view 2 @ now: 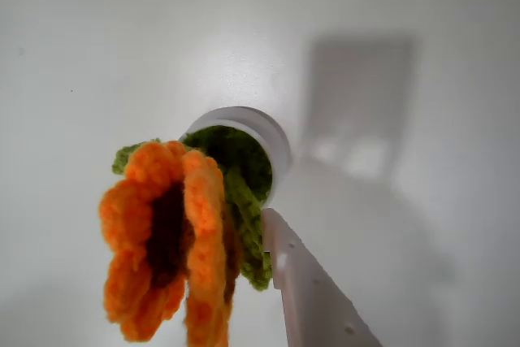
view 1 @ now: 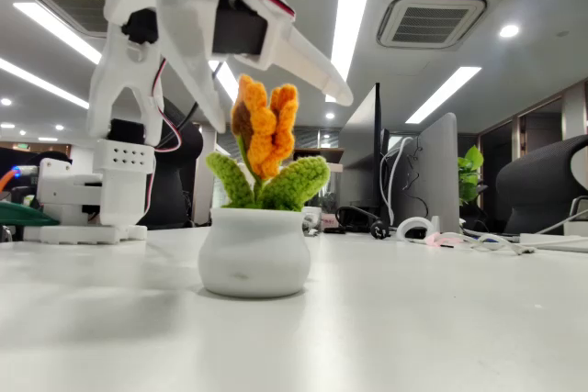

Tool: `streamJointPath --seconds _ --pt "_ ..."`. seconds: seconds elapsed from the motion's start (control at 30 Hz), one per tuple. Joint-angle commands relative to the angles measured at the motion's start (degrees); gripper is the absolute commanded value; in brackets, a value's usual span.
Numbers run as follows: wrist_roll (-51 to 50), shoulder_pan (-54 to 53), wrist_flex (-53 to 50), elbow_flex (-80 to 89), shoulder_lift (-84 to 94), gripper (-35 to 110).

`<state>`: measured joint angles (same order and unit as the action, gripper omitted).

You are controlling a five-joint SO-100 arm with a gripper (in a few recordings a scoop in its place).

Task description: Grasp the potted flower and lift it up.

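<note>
Fingers of the white gripper (view 1: 276,103) were spread wide and hung over the potted flower (view 1: 257,218), one slim finger reaching down at the left of the orange bloom and the other slanting out to its right in the fixed view. That straddling pose was judged to be an approach for closing on the flower or the pot's neck, no contact being visible yet. The squat white pot stood on the pale table (view 1: 441,319), directly beneath the spread fingers, so a straight descent seemed intended. In the wrist view the potted flower (view 2: 203,217) was seen from above, its bloom leaning toward the camera and covering part of the pot's rim, just beside one finger (view 2: 313,290). The gripper's upper part was cut off at the fixed view's top edge.
</note>
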<state>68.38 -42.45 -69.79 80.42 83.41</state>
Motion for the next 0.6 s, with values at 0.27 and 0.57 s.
streamJointPath --seconds 0.27,0.57 --pt "0.44 0.35 0.09 -0.53 1.05 48" --pt "0.53 0.44 -0.09 -0.53 0.88 48"
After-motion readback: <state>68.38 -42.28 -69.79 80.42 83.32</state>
